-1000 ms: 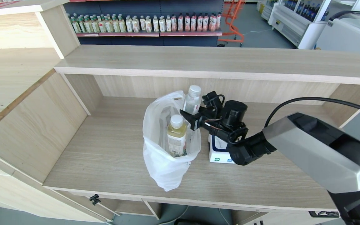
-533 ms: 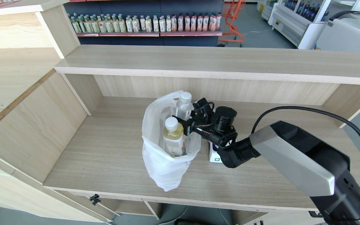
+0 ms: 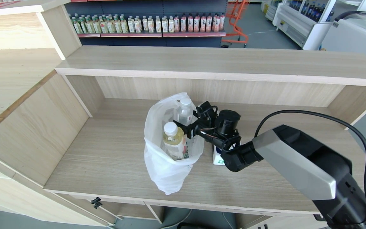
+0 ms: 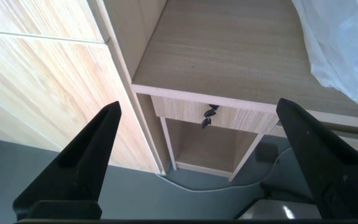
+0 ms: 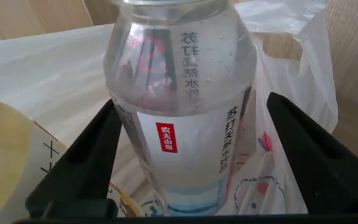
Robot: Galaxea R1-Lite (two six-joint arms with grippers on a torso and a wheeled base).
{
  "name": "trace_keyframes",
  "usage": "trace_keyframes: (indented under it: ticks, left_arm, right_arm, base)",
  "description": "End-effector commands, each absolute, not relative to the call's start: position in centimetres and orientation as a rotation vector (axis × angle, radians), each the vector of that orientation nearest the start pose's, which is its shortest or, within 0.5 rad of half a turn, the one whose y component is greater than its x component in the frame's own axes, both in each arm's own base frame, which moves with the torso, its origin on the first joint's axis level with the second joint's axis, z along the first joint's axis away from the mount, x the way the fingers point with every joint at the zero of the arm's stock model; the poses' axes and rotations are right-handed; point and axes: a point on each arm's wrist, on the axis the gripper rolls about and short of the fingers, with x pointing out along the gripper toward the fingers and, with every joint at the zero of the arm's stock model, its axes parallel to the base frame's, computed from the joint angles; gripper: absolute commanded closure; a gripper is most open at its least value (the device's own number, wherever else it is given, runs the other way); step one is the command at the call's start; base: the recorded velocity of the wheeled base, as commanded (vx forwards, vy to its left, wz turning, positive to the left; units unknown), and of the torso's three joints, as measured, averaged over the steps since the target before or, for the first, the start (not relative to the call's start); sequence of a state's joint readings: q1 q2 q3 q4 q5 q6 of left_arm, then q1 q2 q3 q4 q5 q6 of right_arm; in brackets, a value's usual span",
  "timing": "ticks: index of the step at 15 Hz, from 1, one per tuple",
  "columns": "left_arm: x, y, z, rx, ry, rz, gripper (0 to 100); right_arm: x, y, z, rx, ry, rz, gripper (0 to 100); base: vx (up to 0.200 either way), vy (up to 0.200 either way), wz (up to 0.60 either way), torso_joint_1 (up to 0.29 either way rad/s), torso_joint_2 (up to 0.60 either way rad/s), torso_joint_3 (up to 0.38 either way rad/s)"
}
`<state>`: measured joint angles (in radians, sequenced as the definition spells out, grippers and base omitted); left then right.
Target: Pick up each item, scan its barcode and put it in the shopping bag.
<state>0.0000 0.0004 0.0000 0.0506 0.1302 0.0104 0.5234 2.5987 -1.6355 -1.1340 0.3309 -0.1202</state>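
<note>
right hand (image 3: 189,120) — open around clear bottle (image 3: 184,112) in bag (image 3: 165,173) | wood counter (image 3: 106,159) | drink shelves (image 3: 148,25)

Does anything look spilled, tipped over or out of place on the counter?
Nothing stands out. The yellow drink bottle stands upright in the shopping bag, the right gripper is open around the clear bottle in the bag, and the counter looks dry.

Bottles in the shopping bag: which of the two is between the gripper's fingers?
The clear water bottle, at the back of the white shopping bag: the right gripper is open around it. The yellow drink bottle in front stands free.
</note>
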Motion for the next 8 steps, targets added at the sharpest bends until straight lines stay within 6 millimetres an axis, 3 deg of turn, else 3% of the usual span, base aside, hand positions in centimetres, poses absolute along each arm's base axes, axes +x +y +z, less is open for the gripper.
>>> trace_keyframes:
  ticks: [1, 5, 8]
  left_arm:
    - [-2.3, 0.3, 7.0, 0.014, 0.053, 0.130, 0]
    - [-2.3, 0.3, 7.0, 0.014, 0.051, 0.130, 0]
    - [-2.3, 0.3, 7.0, 0.014, 0.053, 0.130, 0]
  right_arm:
    - [44.3, 26.5, 8.3, -0.092, -0.240, 0.857, 0]
    - [42.7, 25.2, 13.3, -0.018, -0.272, 0.872, 0]
    - [40.8, 21.2, 15.4, 0.031, -0.197, 0.829, 0]
  base:
    - [0.000, 0.000, 0.00, 0.000, 0.00, 0.000]
    - [0.000, 0.000, 0.00, 0.000, 0.00, 0.000]
    - [0.000, 0.000, 0.00, 0.000, 0.00, 0.000]
